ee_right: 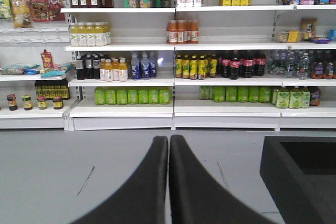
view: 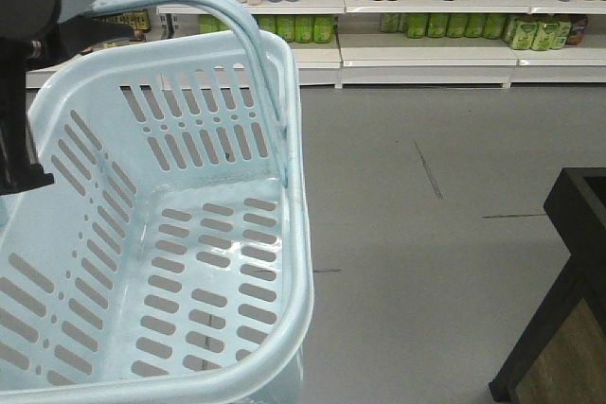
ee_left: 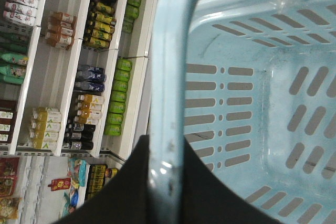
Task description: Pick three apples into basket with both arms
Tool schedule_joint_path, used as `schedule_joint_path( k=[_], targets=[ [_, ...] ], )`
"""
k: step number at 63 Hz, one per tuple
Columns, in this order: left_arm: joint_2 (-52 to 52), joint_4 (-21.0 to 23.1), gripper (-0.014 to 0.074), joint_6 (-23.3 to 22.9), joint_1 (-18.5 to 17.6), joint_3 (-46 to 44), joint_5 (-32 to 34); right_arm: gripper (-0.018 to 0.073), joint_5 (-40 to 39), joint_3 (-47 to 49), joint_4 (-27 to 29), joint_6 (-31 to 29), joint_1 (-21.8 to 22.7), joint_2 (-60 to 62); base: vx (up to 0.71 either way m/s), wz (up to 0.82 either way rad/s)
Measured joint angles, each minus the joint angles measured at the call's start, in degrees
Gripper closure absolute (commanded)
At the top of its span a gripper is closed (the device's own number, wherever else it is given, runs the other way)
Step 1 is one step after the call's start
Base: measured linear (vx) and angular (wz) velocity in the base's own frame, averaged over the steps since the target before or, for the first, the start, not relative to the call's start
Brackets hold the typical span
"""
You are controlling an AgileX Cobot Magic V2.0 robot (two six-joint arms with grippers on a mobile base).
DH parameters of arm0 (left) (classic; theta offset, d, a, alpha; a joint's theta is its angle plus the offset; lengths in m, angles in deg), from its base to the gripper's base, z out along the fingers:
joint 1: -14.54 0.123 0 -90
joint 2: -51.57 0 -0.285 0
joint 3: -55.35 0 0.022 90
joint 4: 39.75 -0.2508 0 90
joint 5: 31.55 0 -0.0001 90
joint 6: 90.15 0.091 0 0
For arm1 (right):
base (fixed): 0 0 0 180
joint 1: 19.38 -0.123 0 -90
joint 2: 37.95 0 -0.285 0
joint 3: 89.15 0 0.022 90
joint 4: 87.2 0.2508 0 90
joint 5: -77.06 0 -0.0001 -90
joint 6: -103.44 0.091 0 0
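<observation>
The fingers (ee_left: pixel 126 187) of the left gripper (ee_left: pixel 165 156) are seen closed on either side of the handle (ee_left: pixel 168 77), which runs straight up between them, so the hoop is judged to be firmly clamped. By that hold the basket (view: pixel 294 262) is carried raised above the floor (view: pixel 426 234), tilted a little toward the front camera. Its slotted bottom is bare and no fruit lies in it. The right gripper (ee_right: pixel 168 145) is shown with its two fingers (ee_right: pixel 149 182) pressed together along their tips, and nothing is held between them. It is pointed level toward the shelves (ee_right: pixel 173 45) of bottled drinks, with the corner of a black stand (ee_right: pixel 299 171) just to its right. The apples are not to be seen in any view, so their place cannot be told. They may lie on or in the stand, but its top is hidden. The step in hand is judged to be the carrying and presenting of the basket, with none of the three apples yet loaded. For the next move, the right gripper would have to be opened and turned toward the fruit once it is found. The basket would have to be held steady within reach so that each apple can be lowered in past the handle.
</observation>
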Motion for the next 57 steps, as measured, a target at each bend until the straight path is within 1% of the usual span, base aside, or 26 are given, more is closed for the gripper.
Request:
schedule_joint_path(
  k=[57],
  targets=[
    [0.0,0.0,0.0603,0.0,0.0,0.0,0.0,0.0568,0.0,0.0,0.0,0.0,0.0,0.0,0.04,-0.22]
  ],
)
